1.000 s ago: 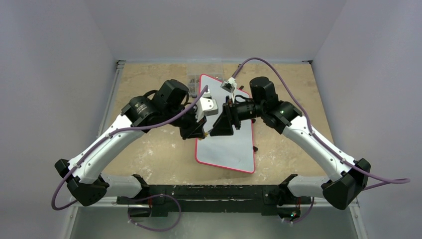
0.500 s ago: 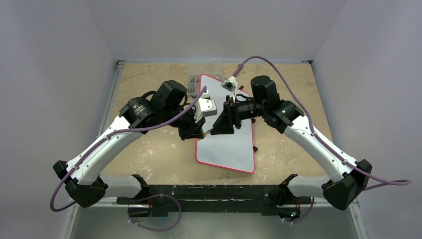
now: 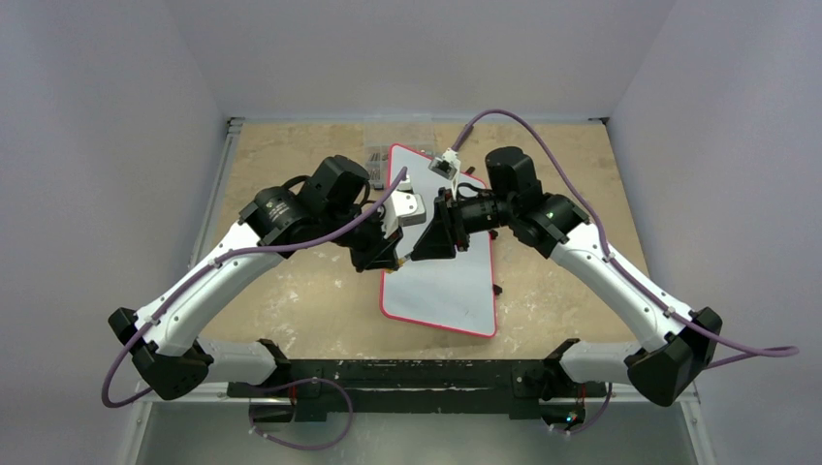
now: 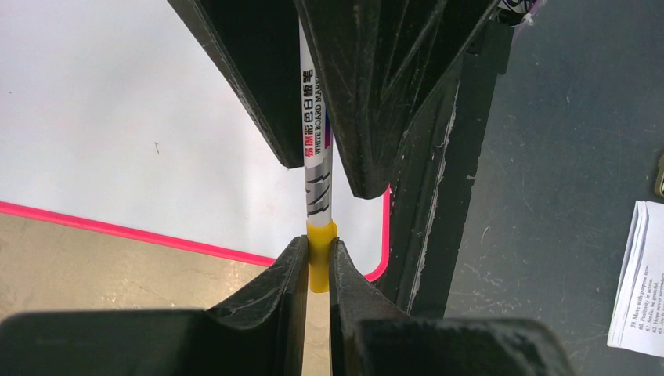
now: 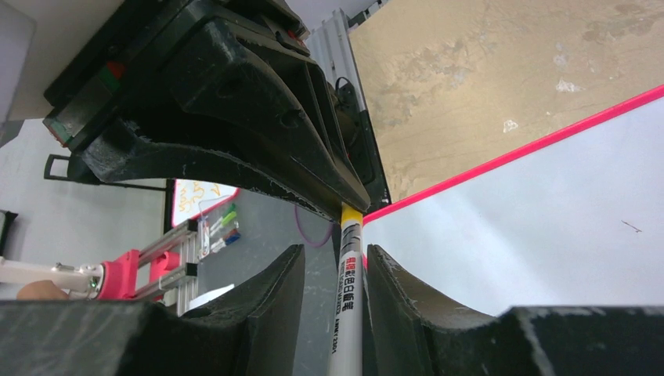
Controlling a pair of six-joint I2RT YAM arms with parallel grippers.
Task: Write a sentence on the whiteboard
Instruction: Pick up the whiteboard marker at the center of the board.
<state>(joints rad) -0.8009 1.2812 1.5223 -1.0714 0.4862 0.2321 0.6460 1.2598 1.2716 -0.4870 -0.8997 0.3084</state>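
The whiteboard [image 3: 446, 291] lies flat mid-table, pale with a thin red frame; it also shows in the left wrist view [image 4: 117, 117] and the right wrist view [image 5: 548, 235]. No orange lettering shows on its visible surface. A slim white marker pen [image 4: 317, 157] with a yellow cap [image 4: 319, 258] hangs between the two grippers above the board's left edge. My left gripper [image 4: 317, 266] is shut on the yellow cap. My right gripper [image 5: 335, 270] straddles the pen's white barrel [image 5: 348, 298], jaws slightly apart, with a gap on one side. The two grippers meet in the top view, left [image 3: 395, 260] and right [image 3: 419, 254].
Small dark items [image 3: 376, 160] lie at the board's far left corner. A black foot [image 3: 498, 289] sticks out at the board's right edge. A printed paper sheet [image 4: 638, 274] shows beyond the table. The beige tabletop [image 3: 291, 291] surrounds the board.
Almost nothing. Both grippers stay together at the pen over the board's left edge; the left arm has shifted very slightly.
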